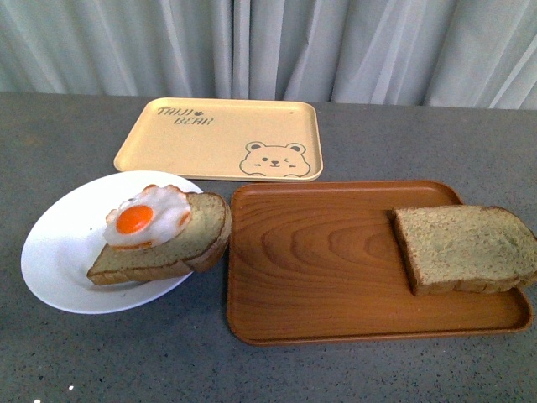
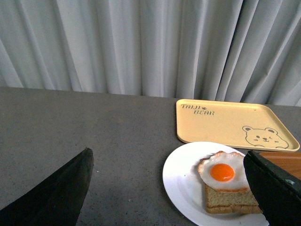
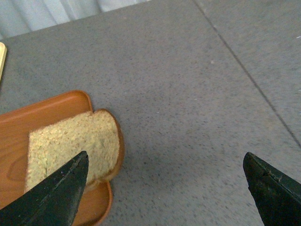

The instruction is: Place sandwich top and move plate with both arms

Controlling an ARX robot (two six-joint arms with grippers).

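The sandwich top [image 1: 466, 248], a thick speckled brown slice, lies on the right end of the brown wooden tray [image 1: 319, 269] and overhangs its right rim. It shows in the right wrist view too, as the sandwich top [image 3: 70, 146]. The white plate [image 1: 59, 252] sits at the left, holding a thinner bread slice [image 1: 197, 231] topped with a fried egg [image 1: 147, 217]. Neither arm appears in the front view. My left gripper [image 2: 169, 162] is open, above the table and short of the plate [image 2: 181, 176]. My right gripper [image 3: 164, 162] is open over bare table beside the slice.
A pale yellow tray [image 1: 220, 138] with a bear drawing lies behind the plate and the wooden tray. A grey curtain [image 1: 268, 46] hangs along the back edge of the speckled grey table [image 1: 117, 361]. The wooden tray's corner [image 3: 56, 106] shows in the right wrist view.
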